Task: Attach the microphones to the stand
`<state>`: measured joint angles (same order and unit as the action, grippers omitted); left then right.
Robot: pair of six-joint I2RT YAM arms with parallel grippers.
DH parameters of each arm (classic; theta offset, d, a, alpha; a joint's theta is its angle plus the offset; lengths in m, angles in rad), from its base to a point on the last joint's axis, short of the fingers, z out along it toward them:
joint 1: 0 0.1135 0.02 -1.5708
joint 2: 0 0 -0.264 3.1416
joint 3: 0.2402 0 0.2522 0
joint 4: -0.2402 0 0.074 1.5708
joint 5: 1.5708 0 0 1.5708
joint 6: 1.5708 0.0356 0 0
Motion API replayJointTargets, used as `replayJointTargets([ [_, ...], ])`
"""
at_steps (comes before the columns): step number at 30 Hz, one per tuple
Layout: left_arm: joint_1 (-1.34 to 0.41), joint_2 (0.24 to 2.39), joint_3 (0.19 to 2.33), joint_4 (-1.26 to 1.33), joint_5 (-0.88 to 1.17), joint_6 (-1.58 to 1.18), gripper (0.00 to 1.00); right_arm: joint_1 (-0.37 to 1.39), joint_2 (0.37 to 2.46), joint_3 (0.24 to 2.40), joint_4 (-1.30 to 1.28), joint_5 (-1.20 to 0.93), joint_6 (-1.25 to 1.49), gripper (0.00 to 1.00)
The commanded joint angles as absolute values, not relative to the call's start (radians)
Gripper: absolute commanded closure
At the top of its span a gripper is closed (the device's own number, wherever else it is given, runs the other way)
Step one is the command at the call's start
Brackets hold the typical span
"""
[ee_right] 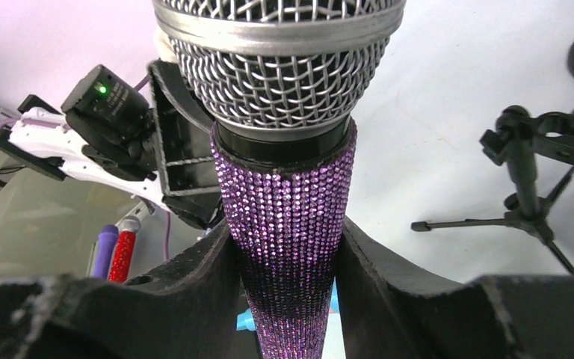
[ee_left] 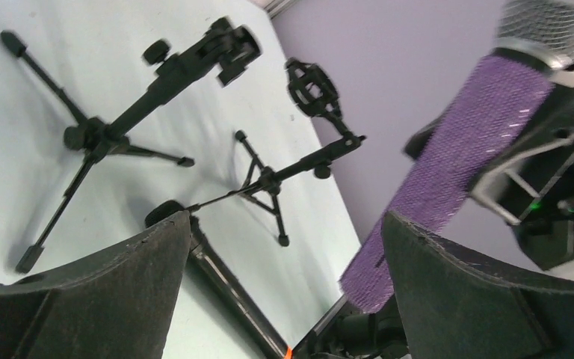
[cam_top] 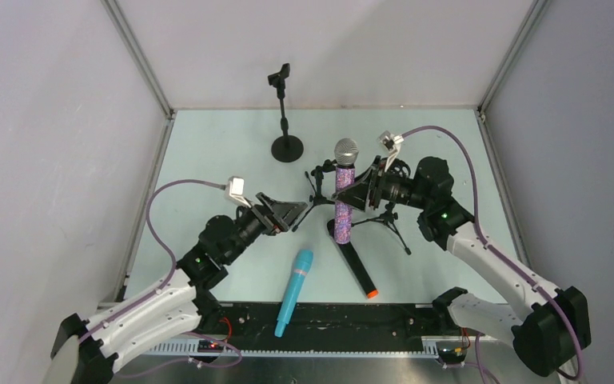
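My right gripper is shut on the glittery purple microphone and holds it upright, silver mesh head up, above the middle of the table. In the right wrist view both pads press the purple body below the mesh head. My left gripper is open and empty just left of that microphone; its wrist view shows the purple body past the right finger. The cyan-blue microphone lies near the front edge. The black microphone with an orange end lies beside it on the right.
A tall stand with a round base and a clip on top stands at the back. Two small black tripod stands sit on either side of the held microphone. Both also show in the left wrist view.
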<state>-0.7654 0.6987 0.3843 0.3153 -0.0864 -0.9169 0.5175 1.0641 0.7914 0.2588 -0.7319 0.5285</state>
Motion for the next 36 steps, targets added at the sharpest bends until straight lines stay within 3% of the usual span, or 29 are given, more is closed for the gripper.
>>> replayJointTargets([
  [1,-0.767,0.729,0.372,0.254,-0.121,-0.970,0.00,0.493,0.991,0.833,0.252,-0.700,0.486,1.00],
  [14,-0.761,0.983,0.618,-0.255,-0.158,-0.678,0.00,0.445,0.931,0.833,0.213,-0.618,0.466,1.00],
  [23,-0.760,1.145,0.801,-0.394,-0.134,-0.509,0.00,0.384,0.898,0.834,0.199,-0.511,0.407,1.00],
  [36,-0.761,1.179,0.914,-0.488,-0.183,-0.414,0.00,0.357,0.899,0.833,0.252,-0.171,0.312,1.00],
])
